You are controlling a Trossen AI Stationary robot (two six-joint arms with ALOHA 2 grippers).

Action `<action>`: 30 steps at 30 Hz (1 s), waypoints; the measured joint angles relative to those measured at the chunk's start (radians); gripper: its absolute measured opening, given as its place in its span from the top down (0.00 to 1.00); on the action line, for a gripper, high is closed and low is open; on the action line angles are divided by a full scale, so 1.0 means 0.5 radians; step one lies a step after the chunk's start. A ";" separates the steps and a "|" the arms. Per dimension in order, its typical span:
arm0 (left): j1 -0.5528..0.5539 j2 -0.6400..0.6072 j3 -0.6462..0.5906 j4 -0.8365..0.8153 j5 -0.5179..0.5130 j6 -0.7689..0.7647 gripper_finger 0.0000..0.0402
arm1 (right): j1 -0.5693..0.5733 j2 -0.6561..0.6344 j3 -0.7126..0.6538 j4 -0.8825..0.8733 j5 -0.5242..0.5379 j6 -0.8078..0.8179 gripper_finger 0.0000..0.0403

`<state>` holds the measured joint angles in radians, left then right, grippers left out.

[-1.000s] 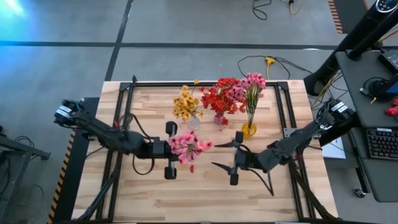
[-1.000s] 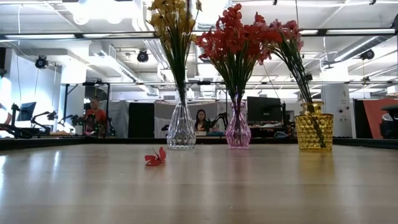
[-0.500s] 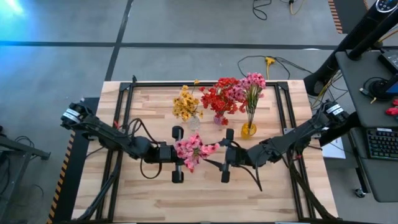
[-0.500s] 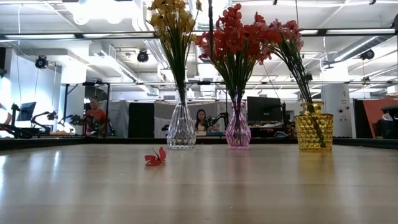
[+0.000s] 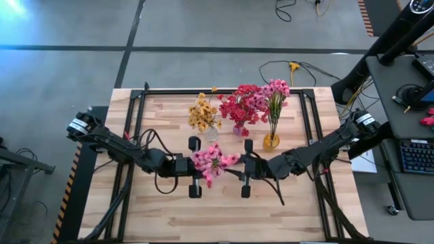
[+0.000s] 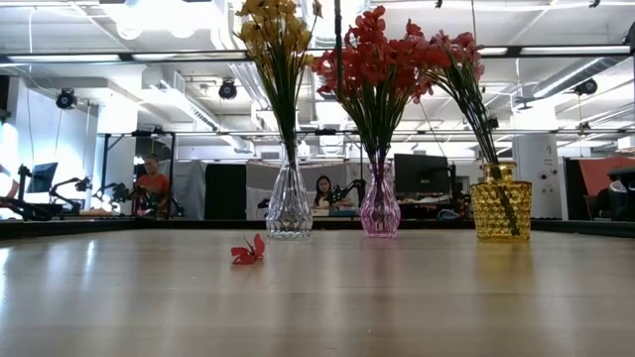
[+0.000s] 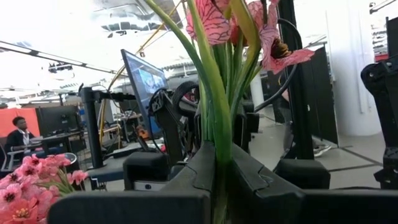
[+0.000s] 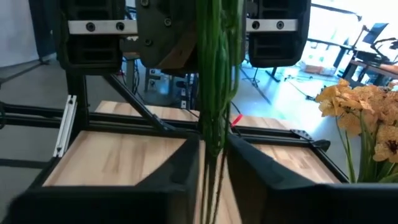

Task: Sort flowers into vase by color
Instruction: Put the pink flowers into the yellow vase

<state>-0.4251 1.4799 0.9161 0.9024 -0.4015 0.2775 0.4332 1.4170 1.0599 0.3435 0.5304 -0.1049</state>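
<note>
Both hands have closed in together: left hand [image 5: 194, 167] and right hand [image 5: 245, 169] each clench the pink flowers [image 5: 210, 161] between them. Three vases hold sorted bunches; this bunch remains.

pink sprig [image 5: 211, 163]: held above the middle of the table, blossoms at the top, thin green stems [image 8: 214, 93] running straight down; both grippers' fingers are closed on the stems
yellow flowers [image 5: 203, 113]: upright in a clear glass vase [image 6: 289, 203] near the far edge, left of the other two vases
red flowers [image 5: 239, 105]: upright in a pink glass vase [image 6: 379, 206] at the middle of the far edge, blossoms touching the pink ones beside them
pink flowers [image 5: 274, 89]: upright in a yellow textured vase [image 6: 501, 203], rightmost of the row
loose red blossom [image 6: 248, 251]: lying alone on the tabletop, in front of the clear vase
</note>
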 joint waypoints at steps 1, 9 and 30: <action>0.000 0.000 0.000 -0.002 0.000 -0.001 1.00 | 0.000 -0.001 0.000 0.000 0.000 -0.001 0.84; 0.004 0.000 0.000 -0.014 -0.015 -0.002 0.96 | 0.000 -0.002 -0.002 -0.009 0.000 -0.027 0.96; 0.002 -0.114 0.002 -0.403 -0.204 -0.038 0.60 | 0.001 -0.042 -0.003 -0.060 -0.014 -0.006 0.97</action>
<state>-0.4244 1.4230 0.9169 0.7010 -0.5034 0.2587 0.4334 1.3961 1.0584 0.3136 0.5235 -0.1080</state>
